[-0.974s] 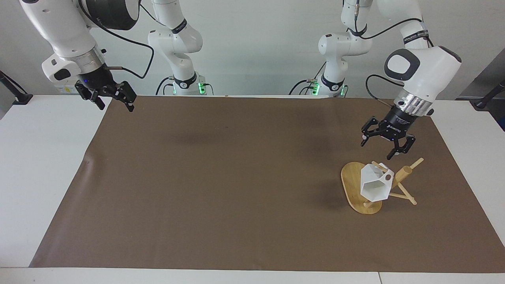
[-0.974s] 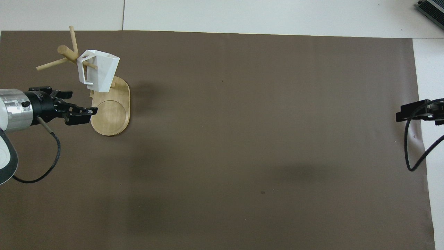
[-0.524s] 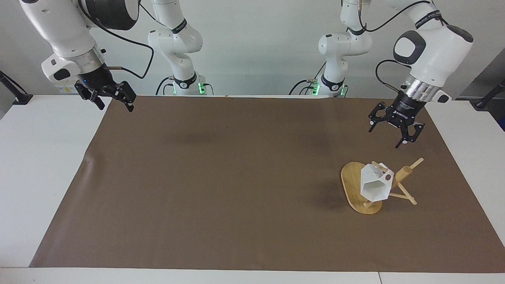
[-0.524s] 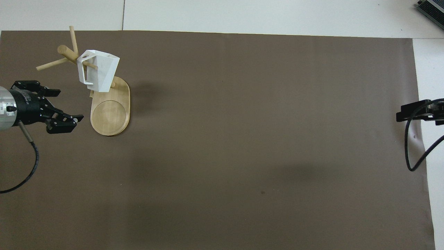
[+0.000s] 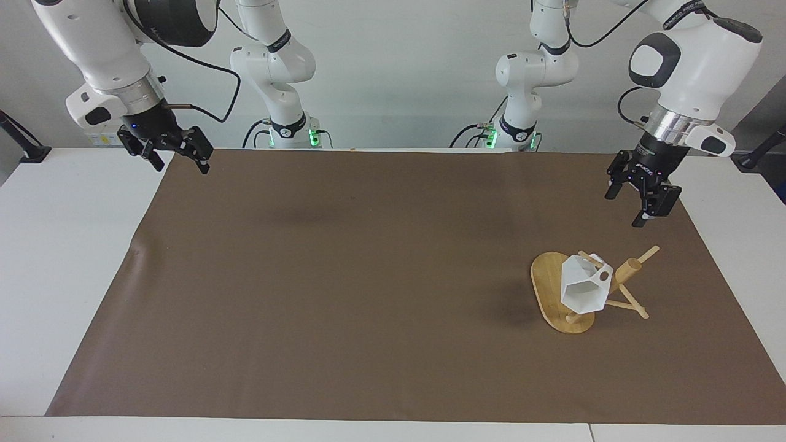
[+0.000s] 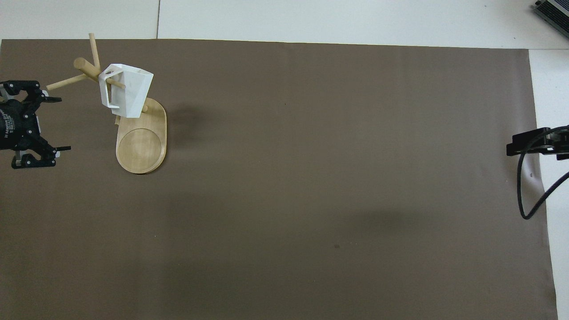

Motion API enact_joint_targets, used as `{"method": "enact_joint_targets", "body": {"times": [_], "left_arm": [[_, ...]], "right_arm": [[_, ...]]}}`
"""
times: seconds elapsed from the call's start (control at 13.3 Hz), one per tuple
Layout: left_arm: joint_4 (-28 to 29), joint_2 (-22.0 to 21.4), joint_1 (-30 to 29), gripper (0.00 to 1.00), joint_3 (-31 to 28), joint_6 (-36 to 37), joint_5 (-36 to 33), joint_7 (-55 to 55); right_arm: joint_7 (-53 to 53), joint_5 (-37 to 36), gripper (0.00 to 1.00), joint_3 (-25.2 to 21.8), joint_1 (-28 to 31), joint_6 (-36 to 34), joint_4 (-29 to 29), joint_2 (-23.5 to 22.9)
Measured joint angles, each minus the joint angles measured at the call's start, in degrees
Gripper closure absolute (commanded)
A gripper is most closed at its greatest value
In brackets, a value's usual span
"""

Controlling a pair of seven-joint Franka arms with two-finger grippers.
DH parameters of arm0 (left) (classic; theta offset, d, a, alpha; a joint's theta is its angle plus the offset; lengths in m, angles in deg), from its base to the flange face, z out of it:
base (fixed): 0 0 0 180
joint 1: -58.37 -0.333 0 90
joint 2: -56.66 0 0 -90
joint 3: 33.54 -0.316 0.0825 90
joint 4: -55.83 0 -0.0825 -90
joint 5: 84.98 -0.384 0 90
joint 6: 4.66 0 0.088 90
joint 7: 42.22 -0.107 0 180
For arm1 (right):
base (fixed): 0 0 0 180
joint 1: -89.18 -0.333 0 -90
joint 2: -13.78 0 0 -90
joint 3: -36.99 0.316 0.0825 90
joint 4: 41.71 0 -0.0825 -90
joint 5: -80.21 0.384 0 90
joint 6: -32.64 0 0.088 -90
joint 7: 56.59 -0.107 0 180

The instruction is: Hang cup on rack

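1. The left gripper [image 5: 640,201], jaws apart and empty, hangs over the brown mat toward its own end
2. The small white faceted cup [image 5: 582,288] hangs by its handle on a peg of the light bamboo rack [image 5: 626,273] (well clear of both grippers)
3. The right gripper [image 5: 173,151] waits open at its mat corner; any retreat should go up and away, touching no pegs

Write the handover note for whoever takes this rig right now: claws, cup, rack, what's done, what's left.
Left claw: open, empty, up in the air over the mat's edge at its own end, clear of the rack.
Right claw: open, empty, waiting above the mat's corner at its end.
Cup: white faceted mug, hanging by its handle on a peg of the bamboo rack, tilted, over the rack's oval base.
Rack: upright on the brown mat, toward the left arm's end.
Done: cup hung and released.
Left: nothing visible on the job; park the left arm.
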Motion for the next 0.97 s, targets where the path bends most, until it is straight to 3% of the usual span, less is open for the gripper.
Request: {"method": "enact_joint_targets", "body": {"times": [0.3,0.97], "left_arm": [[-1.82,0.67,0.00,0.00,-0.03,2.09,-2.64,-22.94],[-7.35,0.68,0.04,0.00,0.14,12.63,-6.22,-57.42]], "right_arm": [[0.00,0.00,0.00,0.05,-0.02,0.00,-0.05,-0.02],[0.00,0.00,0.00,0.05,-0.04,0.00,-0.06,-0.02]]}}
